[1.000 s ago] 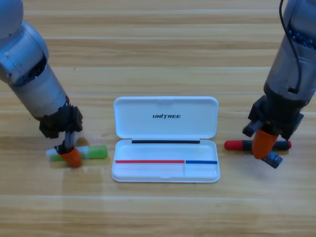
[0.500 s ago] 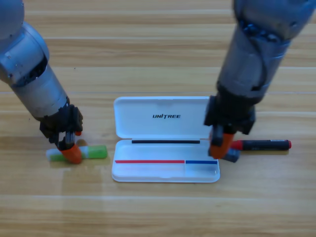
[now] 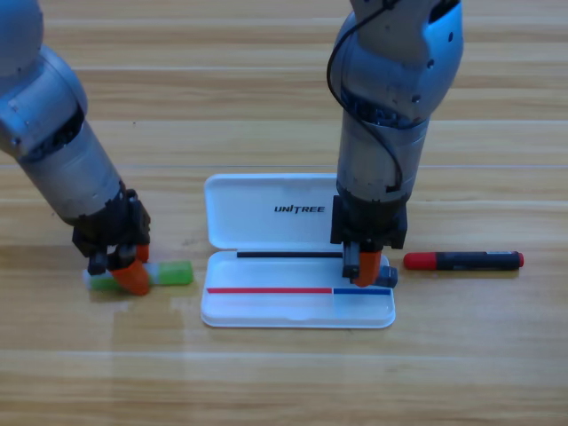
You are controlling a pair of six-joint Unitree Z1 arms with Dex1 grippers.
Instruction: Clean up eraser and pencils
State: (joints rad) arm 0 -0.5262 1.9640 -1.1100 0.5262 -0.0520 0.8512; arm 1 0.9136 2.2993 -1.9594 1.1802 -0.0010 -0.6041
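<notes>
**Right gripper over the case with the eraser, left gripper on the green stick**

The right gripper pointed down over the right end of the open white case, above its long back compartment. Its orange jaws were clamped on the eraser, whose dark end stuck out just to the gripper's right, at the case's right rim. Whether the eraser touched the case floor could not be told.

The red marker lay flat on the wooden table, to the right of that gripper and just beside the case, apart from both.

The left gripper stood well to the left of the case, its jaws closed around the light-green stick, which lay across beneath it, its green end showing to the gripper's right.
</notes>
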